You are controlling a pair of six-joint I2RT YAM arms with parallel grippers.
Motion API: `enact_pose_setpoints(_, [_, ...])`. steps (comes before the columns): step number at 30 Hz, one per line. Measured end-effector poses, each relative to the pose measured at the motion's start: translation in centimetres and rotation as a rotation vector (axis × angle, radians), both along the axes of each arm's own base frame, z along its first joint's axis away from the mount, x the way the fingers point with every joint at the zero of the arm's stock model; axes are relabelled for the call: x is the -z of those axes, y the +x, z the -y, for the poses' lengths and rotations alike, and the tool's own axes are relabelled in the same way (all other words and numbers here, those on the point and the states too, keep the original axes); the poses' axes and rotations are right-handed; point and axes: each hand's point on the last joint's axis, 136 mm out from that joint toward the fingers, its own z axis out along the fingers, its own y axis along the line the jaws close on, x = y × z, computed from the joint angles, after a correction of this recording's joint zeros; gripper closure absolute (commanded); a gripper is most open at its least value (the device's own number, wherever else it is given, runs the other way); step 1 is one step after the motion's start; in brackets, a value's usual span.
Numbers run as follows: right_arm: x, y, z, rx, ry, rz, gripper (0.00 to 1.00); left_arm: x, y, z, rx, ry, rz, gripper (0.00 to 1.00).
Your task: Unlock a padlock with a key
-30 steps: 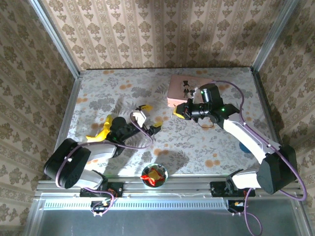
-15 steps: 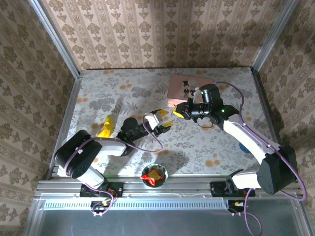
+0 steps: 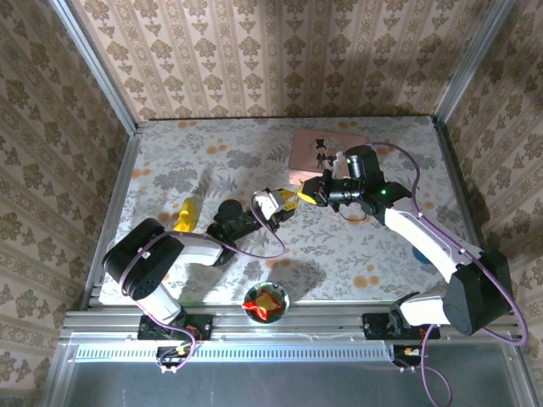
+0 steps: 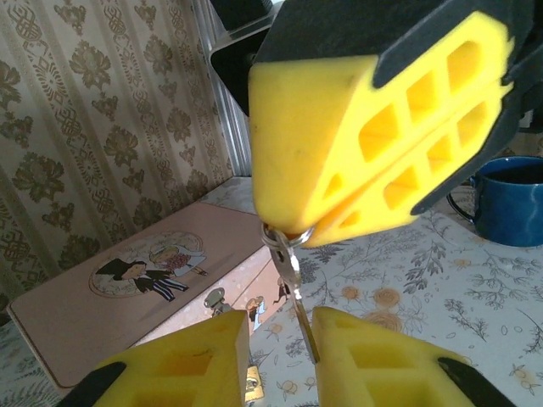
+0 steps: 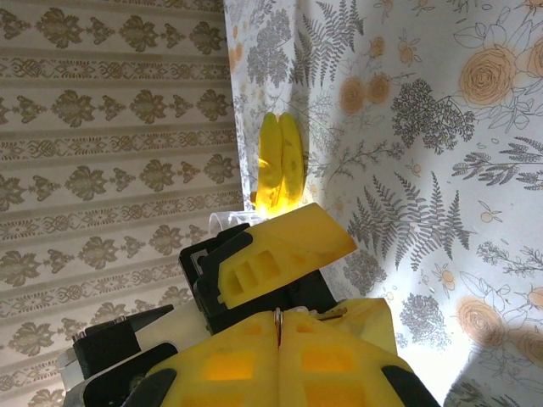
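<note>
Left wrist cam: the key (image 4: 297, 297) hangs from my right gripper (image 4: 290, 232), clamped on it, between the parted fingers of the left gripper (image 4: 280, 343). Overhead it's too tiny to see.

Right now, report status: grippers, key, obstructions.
Right gripper shut on key, hanging by its ring. Left gripper open, straddling it. Pink box sits behind them.

key (image 4: 297, 298) top hidden, mug (image 4: 509, 202) cropped

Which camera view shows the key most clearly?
The left wrist view: the key hangs close up from the right gripper. The right wrist view shows a bit of its ring; from above it is too small.
</note>
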Motion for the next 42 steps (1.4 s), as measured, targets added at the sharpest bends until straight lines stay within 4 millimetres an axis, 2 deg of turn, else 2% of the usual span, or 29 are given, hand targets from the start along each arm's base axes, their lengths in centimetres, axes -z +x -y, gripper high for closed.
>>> enact_pose_setpoints(7, [0.4, 0.1, 0.0, 0.002, 0.002, -0.003, 1.00, -0.1, 0.2, 0.3, -0.004, -0.005, -0.005, 0.99])
enact_pose_setpoints(8, [0.4, 0.1, 0.0, 0.002, 0.001, -0.003, 1.00, -0.1, 0.3, 0.3, -0.007, -0.004, -0.003, 1.00])
enact_pose_setpoints(14, [0.5, 0.1, 0.0, 0.000, -0.002, -0.004, 0.99, 0.1, 0.1, 0.1, -0.011, 0.003, 0.003, 1.00])
enact_pose_setpoints(19, [0.9, -0.6, 0.3, -0.040, -0.060, 0.015, 0.76, 0.0, -0.8, -1.3, 0.014, 0.042, -0.015, 1.00])
enact_pose_setpoints(23, [-0.9, -0.6, 1.3, -0.062, -0.142, 0.139, 0.65, -0.6, -0.3, -3.9, 0.035, 0.095, -0.068, 1.00])
enact_pose_setpoints(27, [-3.7, -2.1, 2.0, -0.115, -0.208, 0.326, 0.62, -1.0, -1.0, -4.7, 0.110, 0.191, -0.116, 1.00])
enact_pose_setpoints(30, [-4.8, -3.6, 1.9, -0.167, -0.270, 0.449, 0.61, -1.2, -2.2, -4.8, 0.172, 0.274, -0.133, 1.00])
enact_pose_setpoints(37, [-4.7, -5.9, -0.3, -0.309, -0.404, 0.619, 0.60, -2.3, -4.6, -6.1, 0.244, 0.425, -0.137, 1.00])
enact_pose_setpoints(42, [-4.0, -6.0, -1.3, -0.350, -0.423, 0.697, 0.60, -2.0, -6.4, -7.3, 0.274, 0.491, -0.139, 1.00])
